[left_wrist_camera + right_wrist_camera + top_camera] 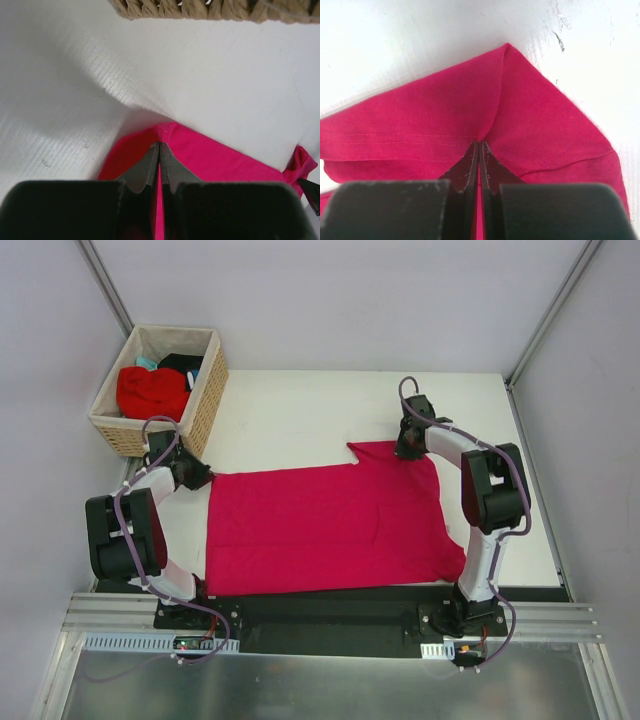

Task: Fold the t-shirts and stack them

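Smooth white table (300, 410); flat crimson t-shirt (320, 530), corners in the clamped left hand (159, 146) and right hand (479, 144).

Worktop (300, 410): I see the spread t-shirt (320, 530) lying flat on its near half, between my two arms.
Far left corner: the basket (205, 400) stands behind the shirt's left edge, near it but apart.
In the basket: more t-shirts (152, 392), piled together.
Left fingers (150, 167): at the spread t-shirt's far left corner, cloth between them, with the basket just behind.
Right fingers (470, 165): at its far right corner, cloth between them.
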